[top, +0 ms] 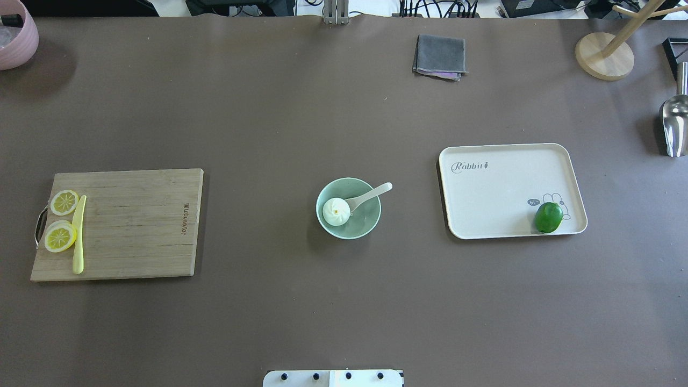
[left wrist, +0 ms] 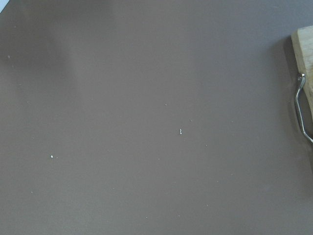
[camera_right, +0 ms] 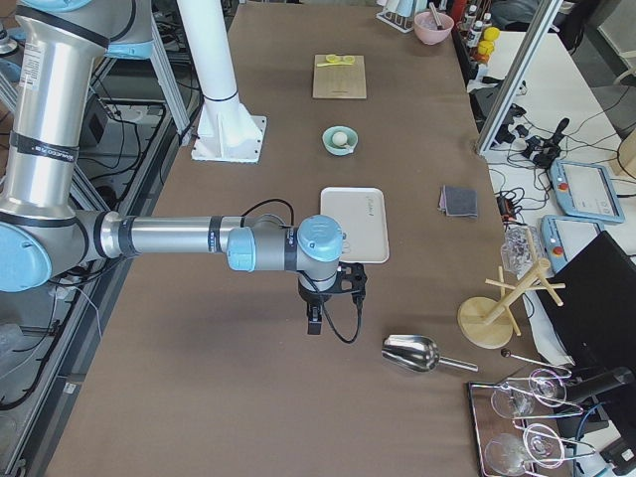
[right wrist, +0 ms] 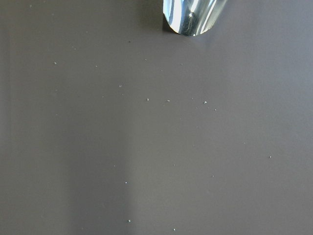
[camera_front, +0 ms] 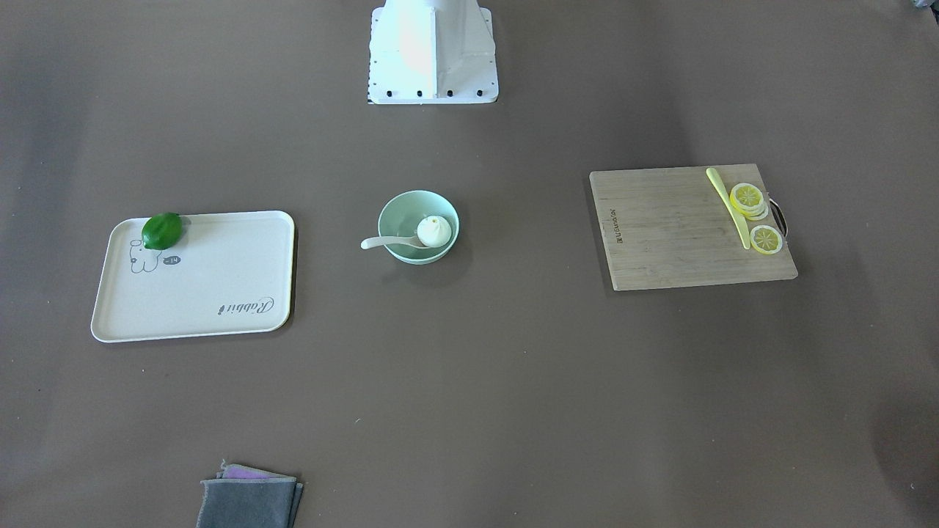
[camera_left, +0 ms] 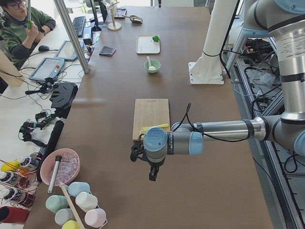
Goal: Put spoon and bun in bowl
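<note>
The pale mint-green bowl [top: 363,221] stands at the table's middle. The white pleated bun [top: 336,211] lies inside it. The cream spoon [top: 371,194] rests with its scoop in the bowl beside the bun and its handle over the rim. The front-facing view shows the same bowl [camera_front: 402,213], bun [camera_front: 433,231] and spoon [camera_front: 385,242]. My left gripper [camera_left: 152,175] shows only in the left side view, beyond the board's end. My right gripper [camera_right: 313,323] shows in the right side view, near the tray. I cannot tell whether either is open or shut.
A wooden cutting board [top: 140,226] on the left holds lemon slices [top: 64,202] and a yellow knife [top: 79,235]. A cream tray [top: 500,188] on the right holds a green lime [top: 548,217]. A grey cloth [top: 439,56], metal scoop [top: 674,121] and wooden stand [top: 603,54] lie far.
</note>
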